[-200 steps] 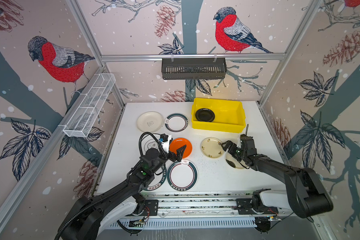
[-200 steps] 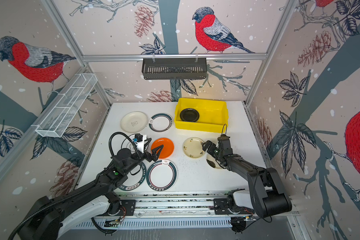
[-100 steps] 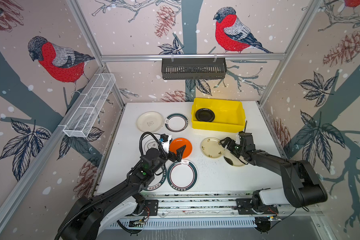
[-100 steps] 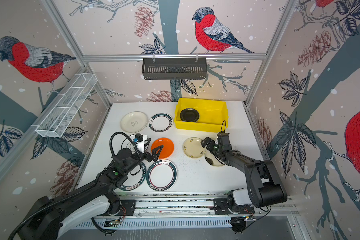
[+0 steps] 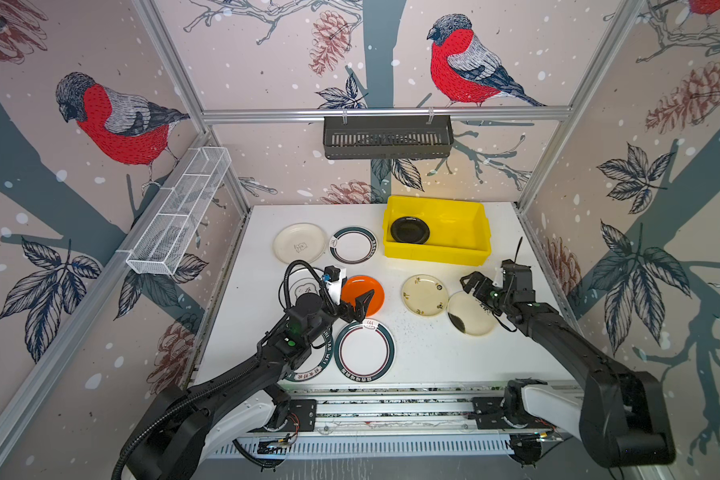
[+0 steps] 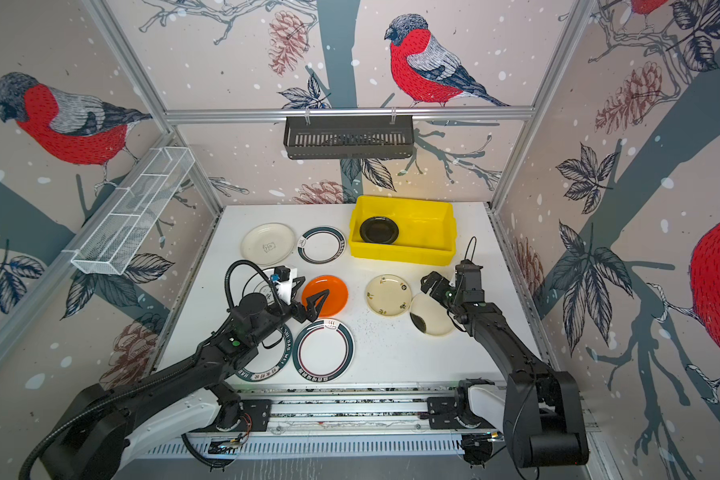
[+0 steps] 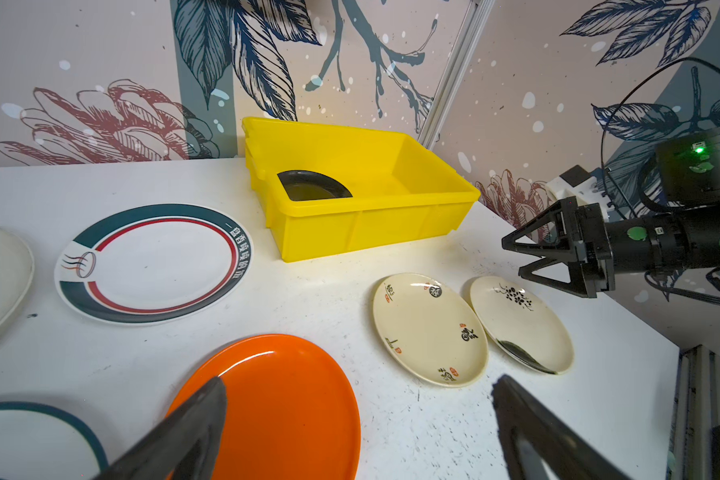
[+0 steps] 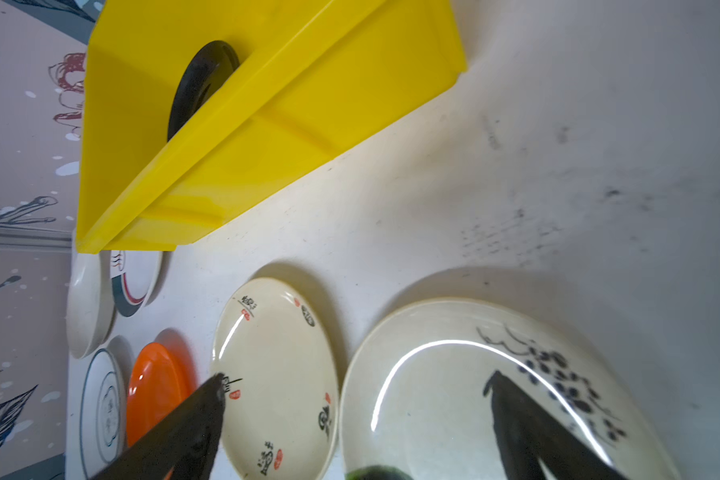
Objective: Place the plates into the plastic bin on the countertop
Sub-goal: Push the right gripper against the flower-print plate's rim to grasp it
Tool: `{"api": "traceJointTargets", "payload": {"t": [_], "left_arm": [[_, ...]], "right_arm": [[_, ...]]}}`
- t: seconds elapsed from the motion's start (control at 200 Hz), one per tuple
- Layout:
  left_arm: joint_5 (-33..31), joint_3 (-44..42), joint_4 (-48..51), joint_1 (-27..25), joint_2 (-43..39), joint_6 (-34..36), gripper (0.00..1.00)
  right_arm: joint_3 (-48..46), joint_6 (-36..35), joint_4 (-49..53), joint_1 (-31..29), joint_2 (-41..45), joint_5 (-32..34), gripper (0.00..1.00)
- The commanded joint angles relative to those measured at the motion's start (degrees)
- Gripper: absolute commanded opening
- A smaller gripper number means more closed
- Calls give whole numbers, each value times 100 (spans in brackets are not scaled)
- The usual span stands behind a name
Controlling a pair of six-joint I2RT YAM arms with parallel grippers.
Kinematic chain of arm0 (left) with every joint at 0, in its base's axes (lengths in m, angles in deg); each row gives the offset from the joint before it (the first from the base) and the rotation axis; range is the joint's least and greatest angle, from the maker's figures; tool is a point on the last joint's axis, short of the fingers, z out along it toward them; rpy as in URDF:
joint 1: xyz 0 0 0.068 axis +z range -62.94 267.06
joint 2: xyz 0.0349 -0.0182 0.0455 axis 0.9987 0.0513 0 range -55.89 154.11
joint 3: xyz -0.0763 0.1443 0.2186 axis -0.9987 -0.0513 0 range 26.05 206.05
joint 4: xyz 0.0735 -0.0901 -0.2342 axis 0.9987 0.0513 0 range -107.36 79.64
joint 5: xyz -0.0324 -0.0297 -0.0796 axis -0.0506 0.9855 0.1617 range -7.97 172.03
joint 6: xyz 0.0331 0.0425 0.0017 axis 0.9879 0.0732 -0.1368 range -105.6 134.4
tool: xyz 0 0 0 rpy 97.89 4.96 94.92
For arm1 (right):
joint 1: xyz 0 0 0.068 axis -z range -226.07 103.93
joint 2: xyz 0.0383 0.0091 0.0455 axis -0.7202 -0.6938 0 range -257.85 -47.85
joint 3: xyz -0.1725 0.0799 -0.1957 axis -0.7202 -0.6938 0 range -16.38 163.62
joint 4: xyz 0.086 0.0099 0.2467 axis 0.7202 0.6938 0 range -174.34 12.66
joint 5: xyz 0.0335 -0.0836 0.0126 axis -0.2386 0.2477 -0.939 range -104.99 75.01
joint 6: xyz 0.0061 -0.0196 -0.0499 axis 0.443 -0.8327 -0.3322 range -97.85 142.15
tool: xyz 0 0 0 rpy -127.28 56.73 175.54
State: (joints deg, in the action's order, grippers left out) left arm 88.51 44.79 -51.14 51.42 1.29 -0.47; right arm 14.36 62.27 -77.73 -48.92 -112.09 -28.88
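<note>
The right gripper [image 5: 474,286] hangs over the right-hand side of the flat white speckled countertop [image 5: 425,357], jaws spread wide and holding nothing. Just under it lies the round cream plate with a black flower sprig [image 5: 470,318]. In the right wrist view one finger [image 8: 516,415] stands over this plate and the other over the far rim of its neighbour, the round cream plate with small red and black motifs [image 8: 275,374]. The two rims lie so close that I cannot tell whether they touch. The plate is round, so no axis favours one approach; what matters is which rim is free. I judge the side away from the neighbour the safer bite, since closing here could catch both rims.

The bright yellow rectangular plastic bin [image 5: 437,253] stands beyond the right gripper, toward the back wall and a little left, its long side across the table. A round black plate [image 5: 409,230] already lies in its left half; the right half is bare. This arm is the nearer one, and nothing stands between it and the bin.

The left gripper [image 5: 352,305] is likewise wide open and empty, well above the round glossy orange plate [image 5: 371,286]. Around it lie a white plate with a dark-green lettered rim [image 5: 364,351] near the front, another [image 5: 353,245] at the back, and a plain cream plate [image 5: 300,248] beside that
</note>
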Motion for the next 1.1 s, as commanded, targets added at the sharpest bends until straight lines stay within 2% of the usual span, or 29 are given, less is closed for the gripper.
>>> {"api": "traceJointTargets", "payload": {"t": [0.0,0.13,0.5,0.625,0.7,0.786,0.841,0.971,1.046,1.096], "left_arm": [[368,34,-313,-3,122,-179,99],[631,51,-468,-5,296,-288,99],[609,16,-491,-5,246,-263,99],[600,15,-489,-5,244,-269,99],[608,39,-474,-4,258,-270,99],[644,53,-454,-5,258,-266,99],[646,42,-472,-5,258,-272,99],[609,42,-452,-5,240,-262,99],[600,42,-447,0,245,-269,98],[604,42,-453,-6,249,-270,99]], "right_arm": [[13,-192,1109,162,315,730,99],[-220,-171,1365,325,626,1005,99],[-880,-22,901,540,599,330,100],[-930,-11,826,591,424,128,85],[-921,-44,859,602,343,182,80],[-993,-10,763,626,355,177,68],[-1058,51,692,635,391,159,64],[-1139,106,656,670,425,225,40],[-1175,93,641,707,417,237,36],[-1197,93,640,724,422,245,30]]}}
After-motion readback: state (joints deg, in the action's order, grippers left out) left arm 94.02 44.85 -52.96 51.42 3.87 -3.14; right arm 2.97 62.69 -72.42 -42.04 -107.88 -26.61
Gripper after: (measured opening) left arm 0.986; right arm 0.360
